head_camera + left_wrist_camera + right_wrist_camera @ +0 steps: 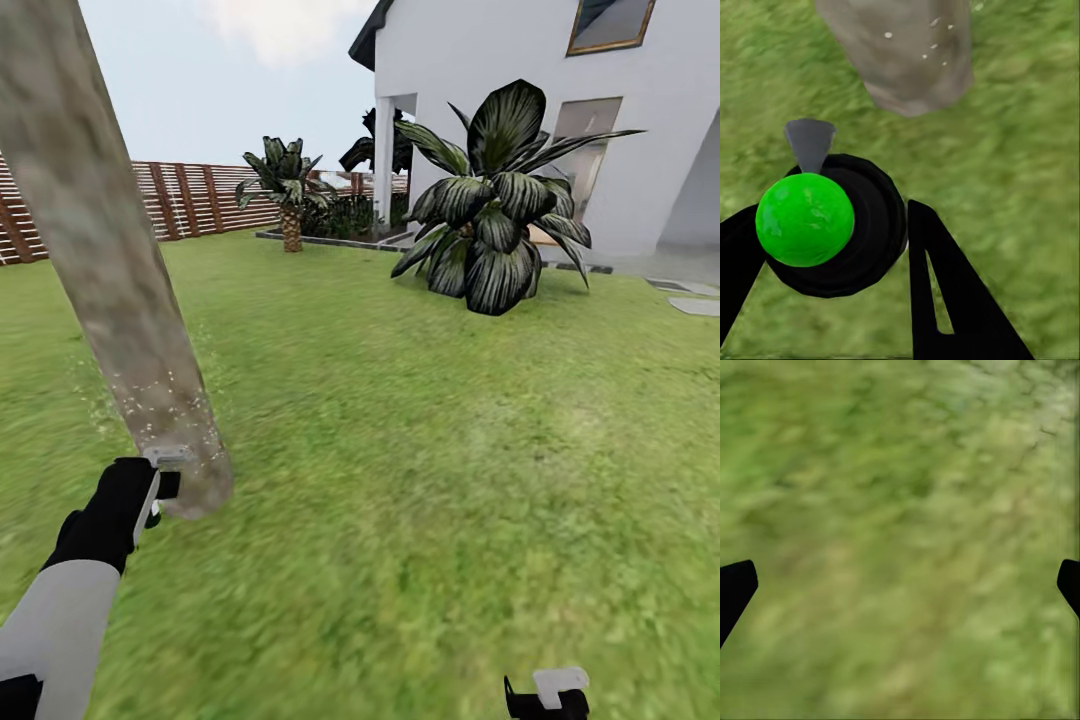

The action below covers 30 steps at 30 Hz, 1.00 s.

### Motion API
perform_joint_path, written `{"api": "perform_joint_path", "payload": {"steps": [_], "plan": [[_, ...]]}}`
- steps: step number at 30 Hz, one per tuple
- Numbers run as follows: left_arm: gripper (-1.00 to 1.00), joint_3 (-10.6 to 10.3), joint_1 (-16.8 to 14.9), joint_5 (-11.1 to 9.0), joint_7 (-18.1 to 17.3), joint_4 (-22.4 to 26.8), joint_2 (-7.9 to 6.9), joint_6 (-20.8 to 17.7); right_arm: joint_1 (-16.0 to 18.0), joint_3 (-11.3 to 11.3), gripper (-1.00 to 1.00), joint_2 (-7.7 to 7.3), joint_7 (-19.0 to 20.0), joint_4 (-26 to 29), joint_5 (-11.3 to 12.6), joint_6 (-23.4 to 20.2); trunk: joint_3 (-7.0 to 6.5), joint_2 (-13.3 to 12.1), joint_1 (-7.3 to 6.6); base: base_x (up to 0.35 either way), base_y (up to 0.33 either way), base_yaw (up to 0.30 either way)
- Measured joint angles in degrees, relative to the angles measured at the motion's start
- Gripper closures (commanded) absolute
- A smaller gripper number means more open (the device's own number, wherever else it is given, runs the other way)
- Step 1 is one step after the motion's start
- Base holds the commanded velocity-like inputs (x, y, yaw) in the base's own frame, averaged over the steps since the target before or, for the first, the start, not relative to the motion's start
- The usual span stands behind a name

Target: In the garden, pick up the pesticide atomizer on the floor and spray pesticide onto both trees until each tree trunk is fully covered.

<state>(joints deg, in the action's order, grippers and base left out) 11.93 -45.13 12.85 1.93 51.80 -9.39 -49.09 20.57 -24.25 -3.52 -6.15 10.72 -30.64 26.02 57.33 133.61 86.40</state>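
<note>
Left gripper [832, 247] pinches pesticide atomizer [832, 225], green top up, grey nozzle aimed at tree trunk [110, 270] base just ahead on lawn [420, 450]; pale specks dot trunk. Right gripper [900, 585] spread wide over grass.

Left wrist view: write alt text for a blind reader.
The left hand grips the atomizer, a round black bottle with a bright green ball on it and a grey nozzle aimed at the trunk. The trunk's base carries white specks and stands in lawn.
</note>
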Motion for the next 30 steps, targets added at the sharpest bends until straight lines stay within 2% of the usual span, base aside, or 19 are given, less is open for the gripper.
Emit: {"api": "perform_joint_path", "payload": {"steps": [2, 5, 7, 9, 10, 12, 14, 15, 17, 24, 30], "plan": [[1.0, 0.0, 0.6, -0.3, 0.0, -0.5, -1.35, 0.0, 0.0, 0.0, -1.0, 0.0, 0.0, 0.0, 0.0, 0.0, 0.0, 0.0, 0.0, 0.217, -0.167, 0.0], [1.0, 0.1, 2.7, -0.7, 0.1, -1.7, -1.9, 0.3, 0.0, 0.0, -1.0, 0.0, 0.0, 0.0, 0.0, 0.0, 0.01, 0.0, 0.0, 0.216, -0.149, 0.0], [1.0, 0.0, 3.2, -1.1, 0.0, -3.2, -1.53, 0.8, 0.0, 0.0, -1.0, 0.0, 0.0, 0.0, 0.0, 0.0, 0.0, 0.0, 0.0, 0.215, -0.144, 0.0], [1.0, 0.0, 3.4, -1.7, 0.0, -4.9, -0.81, 3.0, 0.0, 0.0, -1.0, 0.0, 0.0, 0.0, 0.0, 0.0, 0.0, 0.0, 0.0, 0.214, -0.143, 0.0], [1.0, 0.0, 3.5, -2.3, 0.0, -7.6, -0.07, 5.7, 0.0, 0.0, -1.0, 0.0, 0.0, 0.0, 0.0, 0.0, 0.01, 0.0, 0.01, 0.207, -0.138, 0.0], [1.0, 0.1, 3.4, -1.8, 0.1, -9.0, 0.12, 7.4, 0.0, 0.0, -1.0, 0.0, 0.0, 0.0, 0.0, 0.0, 0.0, 0.0, 0.0, 0.099, -0.066, 0.089], [1.0, 0.7, 3.5, -1.6, 0.1, -9.4, -0.22, 7.9, 0.0, 0.0, -1.0, 0.11, 0.0, 0.0, 0.0, 0.0, 0.0, 0.0, 0.0, 0.017, -0.011, 0.241], [1.0, 2.5, 3.5, -1.5, 0.0, -9.5, -0.34, 8.2, 0.0, 0.0, -1.0, 0.2, 0.0, 0.0, 0.0, 0.0, 0.0, 0.0, 0.0, 0.004, -0.002, 0.27], [1.0, 3.4, 3.5, -1.6, 0.0, -9.5, -0.32, 8.3, 0.0, 0.0, -1.0, 0.23, 0.0, 0.0, 0.0, 0.0, 0.0, 0.0, 0.0, 0.001, -0.001, 0.276], [1.0, 3.7, 3.5, -1.6, 0.1, -9.5, -0.21, 8.3, 0.0, 0.0, -1.0, 0.21, 0.0, 0.0, 0.0, 0.0, 0.0, 0.0, 0.0, 0.007, 0.009, 0.273], [1.0, 3.3, 3.5, -1.8, 0.3, -9.4, 0.65, 8.3, 0.0, 0.0, -1.0, 0.18, 0.0, 0.0, 0.0, 0.0, 0.0, 0.0, 0.0, 0.154, 0.245, 0.055]]}}
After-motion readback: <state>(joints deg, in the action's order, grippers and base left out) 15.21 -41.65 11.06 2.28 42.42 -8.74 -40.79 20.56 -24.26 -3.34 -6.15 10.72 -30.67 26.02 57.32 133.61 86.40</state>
